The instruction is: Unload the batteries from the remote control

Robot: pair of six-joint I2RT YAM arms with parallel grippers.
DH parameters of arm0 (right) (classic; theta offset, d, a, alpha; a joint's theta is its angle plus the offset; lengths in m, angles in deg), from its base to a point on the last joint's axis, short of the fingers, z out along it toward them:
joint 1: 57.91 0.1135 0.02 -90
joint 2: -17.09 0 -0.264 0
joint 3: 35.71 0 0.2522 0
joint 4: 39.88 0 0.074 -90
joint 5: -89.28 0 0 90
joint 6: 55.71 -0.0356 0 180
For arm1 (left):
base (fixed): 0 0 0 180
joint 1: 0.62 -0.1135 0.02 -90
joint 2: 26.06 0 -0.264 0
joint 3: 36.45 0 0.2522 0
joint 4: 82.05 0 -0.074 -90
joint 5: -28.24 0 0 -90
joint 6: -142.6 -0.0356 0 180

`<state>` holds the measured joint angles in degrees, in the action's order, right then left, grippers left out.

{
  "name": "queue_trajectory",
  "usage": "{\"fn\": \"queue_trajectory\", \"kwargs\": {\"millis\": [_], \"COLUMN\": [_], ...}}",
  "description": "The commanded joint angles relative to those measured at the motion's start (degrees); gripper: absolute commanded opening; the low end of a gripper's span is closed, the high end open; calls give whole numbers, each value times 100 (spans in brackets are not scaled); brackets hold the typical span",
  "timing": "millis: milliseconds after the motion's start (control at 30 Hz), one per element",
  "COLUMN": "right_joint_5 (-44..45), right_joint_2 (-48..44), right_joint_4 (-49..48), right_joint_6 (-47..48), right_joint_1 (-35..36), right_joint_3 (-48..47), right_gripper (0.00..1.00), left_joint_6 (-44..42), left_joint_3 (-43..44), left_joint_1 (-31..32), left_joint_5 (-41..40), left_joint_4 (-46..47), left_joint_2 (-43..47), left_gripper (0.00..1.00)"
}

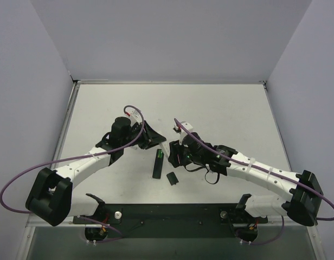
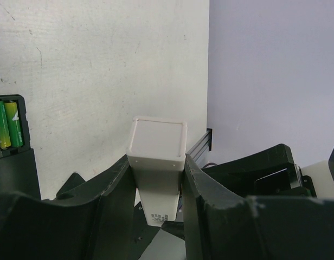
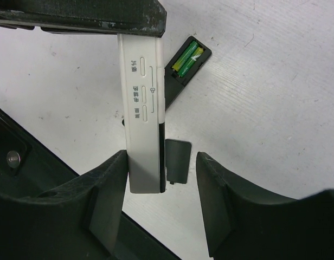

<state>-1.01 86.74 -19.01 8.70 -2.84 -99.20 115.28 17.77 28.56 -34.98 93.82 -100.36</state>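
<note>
The black remote control (image 1: 156,166) lies flat on the table between the two arms, its slot facing up. Two green batteries (image 3: 187,58) sit side by side in the slot of the remote control (image 3: 177,78). They also show at the left edge of the left wrist view as batteries (image 2: 7,124) in the remote control (image 2: 15,162). My left gripper (image 2: 156,179) is shut on one end of a white stick (image 2: 157,142), held above the table. My right gripper (image 3: 161,189) stands open around the other end of the white stick (image 3: 142,108): one finger touches it, the other stands well clear.
A small black cover piece (image 3: 177,161) lies on the table just beside the remote; it shows as the cover piece (image 1: 171,178) in the top view. Grey walls close off the table at the back and sides. Purple cables loop off both arms.
</note>
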Motion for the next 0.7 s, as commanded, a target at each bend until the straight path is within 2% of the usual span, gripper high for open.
{"fn": "queue_trajectory", "kwargs": {"millis": [0, 333, 467, 533, 667], "right_joint_5": [416, 828, 996, 1040, 1207], "right_joint_2": [93, 330, 383, 435, 532], "right_joint_4": [45, 71, 53, 1, -87], "right_joint_6": [27, 45, 18, -8, -8], "right_joint_1": [74, 250, 267, 259, 267], "right_joint_3": [-168, -300, -326, -352, -423], "right_gripper": [46, 40, 25, 23, 13], "left_joint_6": [201, 438, 500, 561, 833], "left_joint_3": [49, -57, -83, -170, -372], "left_joint_1": [8, 17, 17, 17, 60], "left_joint_5": [-59, -130, -139, -121, -86], "left_joint_4": [232, 294, 303, 373, 575], "left_joint_2": [197, 267, 285, 302, 311], "left_gripper": [0, 0, 0, 0, 0]}}
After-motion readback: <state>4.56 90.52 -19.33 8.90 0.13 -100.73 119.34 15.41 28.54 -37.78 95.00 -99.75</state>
